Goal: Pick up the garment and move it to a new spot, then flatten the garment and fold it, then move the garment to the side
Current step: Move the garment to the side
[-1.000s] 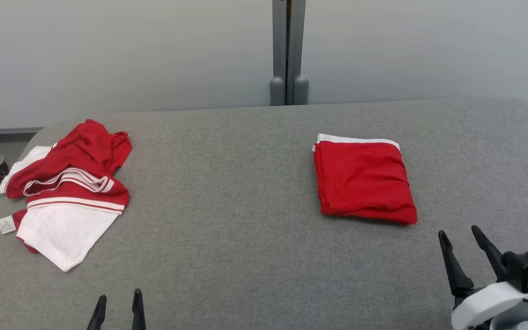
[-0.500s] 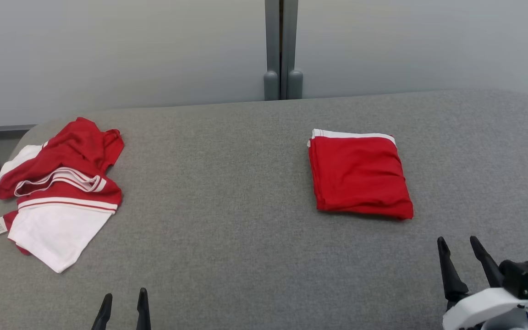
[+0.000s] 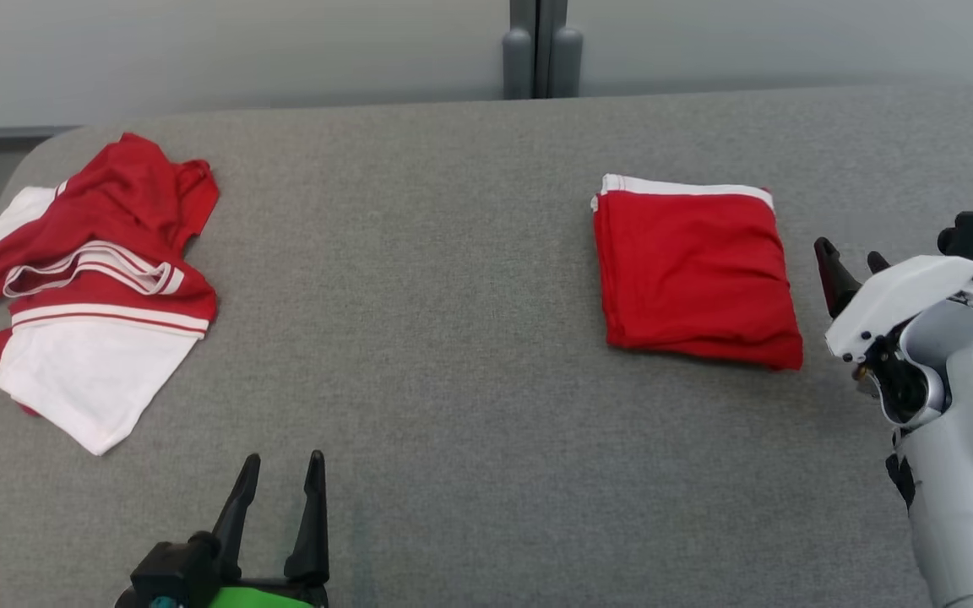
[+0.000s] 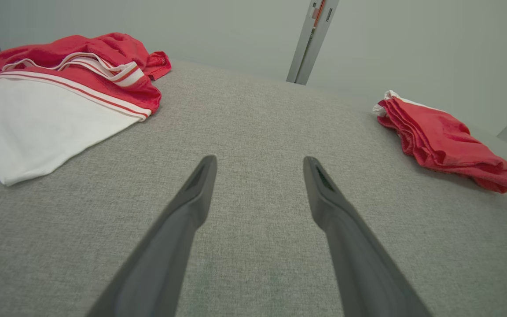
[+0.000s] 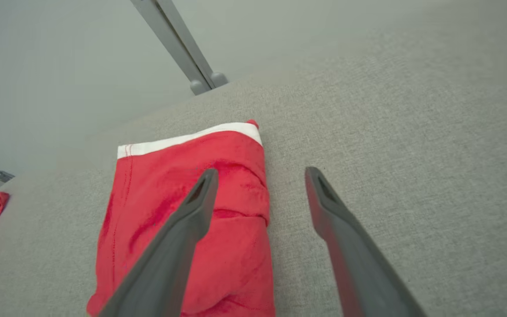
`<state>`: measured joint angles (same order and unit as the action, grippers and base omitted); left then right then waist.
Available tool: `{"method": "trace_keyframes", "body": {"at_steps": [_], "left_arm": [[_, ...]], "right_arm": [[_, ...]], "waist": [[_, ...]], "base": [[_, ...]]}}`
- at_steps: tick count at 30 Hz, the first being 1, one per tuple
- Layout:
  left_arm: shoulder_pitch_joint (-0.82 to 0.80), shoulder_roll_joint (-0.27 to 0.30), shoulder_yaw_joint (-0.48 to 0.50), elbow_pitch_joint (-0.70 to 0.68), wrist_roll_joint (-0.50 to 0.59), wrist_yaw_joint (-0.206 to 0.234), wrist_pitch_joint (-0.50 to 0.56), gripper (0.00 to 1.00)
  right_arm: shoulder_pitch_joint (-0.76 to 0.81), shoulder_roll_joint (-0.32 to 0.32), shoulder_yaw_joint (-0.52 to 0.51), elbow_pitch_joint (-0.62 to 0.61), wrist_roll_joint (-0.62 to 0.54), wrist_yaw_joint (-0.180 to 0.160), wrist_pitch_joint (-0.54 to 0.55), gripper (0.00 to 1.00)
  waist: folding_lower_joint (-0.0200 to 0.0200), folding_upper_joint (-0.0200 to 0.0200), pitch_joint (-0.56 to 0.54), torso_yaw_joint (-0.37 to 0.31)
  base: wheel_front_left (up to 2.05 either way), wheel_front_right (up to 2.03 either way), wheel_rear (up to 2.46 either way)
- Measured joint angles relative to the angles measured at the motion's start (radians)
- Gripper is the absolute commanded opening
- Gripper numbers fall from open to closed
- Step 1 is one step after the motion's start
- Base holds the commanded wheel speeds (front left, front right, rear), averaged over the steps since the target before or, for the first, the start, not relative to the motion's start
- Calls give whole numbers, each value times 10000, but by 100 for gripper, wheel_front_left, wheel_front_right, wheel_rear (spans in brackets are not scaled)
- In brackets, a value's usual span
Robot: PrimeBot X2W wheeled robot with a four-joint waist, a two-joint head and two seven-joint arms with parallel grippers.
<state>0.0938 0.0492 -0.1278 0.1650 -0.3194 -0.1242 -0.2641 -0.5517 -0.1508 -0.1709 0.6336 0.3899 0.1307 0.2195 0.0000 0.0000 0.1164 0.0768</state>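
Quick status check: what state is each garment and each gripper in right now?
Folded red garment: folded into a neat rectangle, lying on the table, not held.
Red-and-white garment: crumpled in a heap, unfolded, not held.
Left gripper: open, empty, over bare table.
Right gripper: open, empty, by the folded garment's right edge.

The desk (image 3: 453,253) is covered in grey woven cloth, matt and slightly rough. The folded red garment (image 3: 693,274) near its right edge is soft, matt knit cloth with a white band. The crumpled garment (image 3: 89,279) at the left edge looks like the same cloth. The left gripper (image 3: 284,460) has matt dark fingers (image 4: 181,224), seemingly plastic. The right arm's shell (image 3: 959,481) is smooth, glossy white.
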Motion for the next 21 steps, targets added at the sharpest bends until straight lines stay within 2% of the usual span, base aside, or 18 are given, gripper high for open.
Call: {"method": "trace_keyframes", "body": {"at_steps": [6, 10, 11, 12, 16, 21], "left_arm": [[-476, 0, -316, 199, -23, -36, 0, 100], [-657, 0, -357, 278, 13, -46, 0, 100], [-694, 0, -359, 278, 61, -48, 0, 100], [-720, 0, -353, 278, 117, -48, 0, 100], [-776, 2, -251, 230, 267, -48, 0, 100], [-932, 52, -291, -17, 420, -50, 0, 100]], "right_arm": [[-985, 171, -920, 1668, -1310, 0, 522, 100], [-1252, 458, -1392, 2577, -1622, -2, 679, 100], [-1308, 516, -1475, 2729, -1624, 0, 704, 95], [-1390, 556, -1624, 2792, -1605, 0, 591, 0], [-1778, 773, -2033, 2892, -1342, 0, 148, 0], [-1978, 790, -1764, 2706, -1300, 2, 65, 0]], "waist": [[0, 0, 579, 502], [0, 0, 849, 821], [0, 0, 915, 879], [0, 0, 976, 917], [0, 0, 1113, 802], [0, 0, 1256, 207]], "base": [[0, 0, 0], [0, 0, 0], [0, 0, 0], [0, 0, 0], [0, 0, 0], [0, 0, 0]]}}
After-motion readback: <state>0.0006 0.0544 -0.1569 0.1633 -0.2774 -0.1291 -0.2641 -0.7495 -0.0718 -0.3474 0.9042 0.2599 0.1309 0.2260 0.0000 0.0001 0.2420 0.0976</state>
